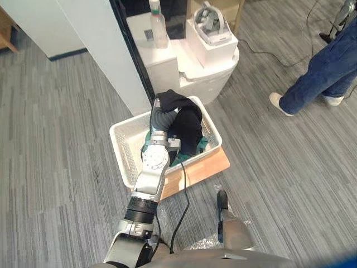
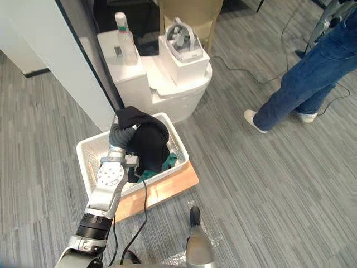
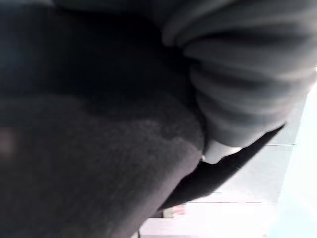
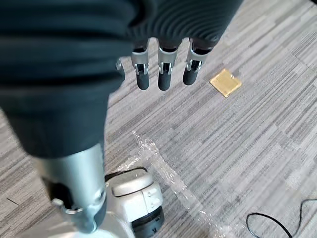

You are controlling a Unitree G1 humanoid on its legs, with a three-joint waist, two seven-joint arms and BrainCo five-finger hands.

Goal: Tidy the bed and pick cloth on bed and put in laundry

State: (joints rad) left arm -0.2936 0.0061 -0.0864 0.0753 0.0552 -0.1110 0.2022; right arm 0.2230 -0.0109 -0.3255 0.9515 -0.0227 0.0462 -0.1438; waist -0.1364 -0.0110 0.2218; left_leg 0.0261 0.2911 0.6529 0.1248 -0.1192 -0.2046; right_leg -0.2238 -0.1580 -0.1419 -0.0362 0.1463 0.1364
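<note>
Grey striped carpet floor (image 1: 56,139) ran across the room. A white rounded stand (image 1: 195,72) stood against a white wall panel (image 1: 100,50). On the stand a clear bottle (image 1: 158,25) stood upright, and just beside it sat a white box (image 1: 215,44) with a headset (image 1: 211,19) on top. A wooden board (image 1: 209,166) lay flat on the floor near the stand. Well apart from it stood a person's leg (image 1: 321,72) in blue jeans and a white shoe (image 1: 276,102). Elsewhere on the floor lay a small tan square (image 4: 225,83) and crumpled clear plastic film (image 4: 163,168).
</note>
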